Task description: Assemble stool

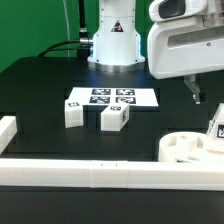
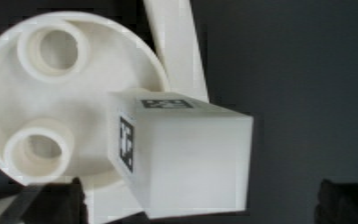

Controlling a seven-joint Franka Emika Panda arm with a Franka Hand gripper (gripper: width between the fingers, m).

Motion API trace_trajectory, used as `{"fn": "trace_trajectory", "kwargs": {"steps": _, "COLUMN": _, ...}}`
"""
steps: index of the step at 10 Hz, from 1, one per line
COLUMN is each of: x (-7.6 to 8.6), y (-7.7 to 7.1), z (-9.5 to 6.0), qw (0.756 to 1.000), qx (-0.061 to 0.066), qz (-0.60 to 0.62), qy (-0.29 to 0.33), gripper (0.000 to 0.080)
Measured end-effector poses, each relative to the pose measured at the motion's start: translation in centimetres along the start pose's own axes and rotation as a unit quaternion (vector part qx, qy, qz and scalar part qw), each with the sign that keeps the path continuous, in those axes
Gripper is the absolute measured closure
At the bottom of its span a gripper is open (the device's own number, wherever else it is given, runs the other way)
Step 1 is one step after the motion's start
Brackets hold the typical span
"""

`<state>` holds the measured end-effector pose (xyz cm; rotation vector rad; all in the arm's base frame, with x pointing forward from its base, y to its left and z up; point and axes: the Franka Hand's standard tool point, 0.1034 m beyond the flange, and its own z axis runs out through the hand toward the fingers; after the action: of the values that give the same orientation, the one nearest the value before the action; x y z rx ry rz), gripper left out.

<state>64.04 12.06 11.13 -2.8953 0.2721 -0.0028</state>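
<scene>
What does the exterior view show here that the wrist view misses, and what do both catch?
Only the exterior view shows the marker board, two leg blocks in front of it, and the arm's base. Only the wrist view shows the seat's round sockets close up. Both show the seat, a tagged leg block by it and the border rail.

Black table under a green backdrop. At twelve o'clock, white robot base; just below it, flat marker board with several tags. Near centre, two small white leg blocks: one toward nine o'clock, the other just beside it. At four o'clock, round seat with sockets, touching the border rail along six o'clock. At two o'clock, arm's white head, gripper hanging with jaws apart above the seat.
</scene>
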Motion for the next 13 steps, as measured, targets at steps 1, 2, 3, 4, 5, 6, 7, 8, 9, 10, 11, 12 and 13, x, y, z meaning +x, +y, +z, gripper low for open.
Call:
{"fn": "trace_trajectory", "kwargs": {"steps": 1, "x": 0.0, "y": 0.1, "z": 0.0, "qw": 0.999, "qx": 0.000, "qz": -0.033, "qy": 0.000, "gripper": 0.0150}}
{"fn": "trace_trajectory", "kwargs": {"steps": 2, "x": 0.0, "y": 0.1, "z": 0.0, "qw": 0.998, "qx": -0.001, "qz": -0.067, "qy": 0.000, "gripper": 0.0150}}
{"fn": "trace_trajectory", "kwargs": {"steps": 3, "x": 0.1, "y": 0.2, "z": 0.0, "qw": 0.994, "qx": -0.001, "qz": -0.110, "qy": 0.001, "gripper": 0.0150}}
{"fn": "trace_trajectory", "kwargs": {"steps": 4, "x": 0.1, "y": 0.2, "z": 0.0, "qw": 0.992, "qx": -0.001, "qz": -0.127, "qy": 0.001, "gripper": 0.0150}}
{"fn": "trace_trajectory", "kwargs": {"steps": 5, "x": 0.1, "y": 0.2, "z": 0.0, "qw": 0.985, "qx": -0.002, "qz": -0.174, "qy": 0.001, "gripper": 0.0150}}
{"fn": "trace_trajectory", "kwargs": {"steps": 6, "x": 0.0, "y": 0.0, "z": 0.1, "qw": 0.966, "qx": -0.018, "qz": -0.257, "qy": -0.001, "gripper": 0.0150}}
{"fn": "trace_trajectory", "kwargs": {"steps": 7, "x": -0.3, "y": -0.5, "z": 0.4, "qw": 0.940, "qx": -0.036, "qz": -0.338, "qy": -0.006, "gripper": 0.0150}}
{"fn": "trace_trajectory", "kwargs": {"steps": 8, "x": -0.4, "y": -0.7, "z": 1.0, "qw": 0.920, "qx": -0.038, "qz": -0.389, "qy": -0.011, "gripper": 0.0150}}
{"fn": "trace_trajectory", "kwargs": {"steps": 9, "x": -0.4, "y": -0.7, "z": 1.2, "qw": 0.910, "qx": -0.039, "qz": -0.413, "qy": -0.012, "gripper": 0.0150}}
{"fn": "trace_trajectory", "kwargs": {"steps": 10, "x": -0.3, "y": -0.5, "z": 1.1, "qw": 0.903, "qx": -0.039, "qz": -0.428, "qy": -0.012, "gripper": 0.0150}}
{"fn": "trace_trajectory", "kwargs": {"steps": 11, "x": -0.3, "y": -0.3, "z": 1.2, "qw": 0.890, "qx": -0.039, "qz": -0.455, "qy": -0.014, "gripper": 0.0150}}
{"fn": "trace_trajectory", "kwargs": {"steps": 12, "x": -0.3, "y": -0.3, "z": 1.2, "qw": 0.880, "qx": -0.039, "qz": -0.473, "qy": -0.015, "gripper": 0.0150}}
{"fn": "trace_trajectory", "kwargs": {"steps": 13, "x": -0.2, "y": -0.1, "z": 1.2, "qw": 0.855, "qx": -0.041, "qz": -0.516, "qy": -0.016, "gripper": 0.0150}}
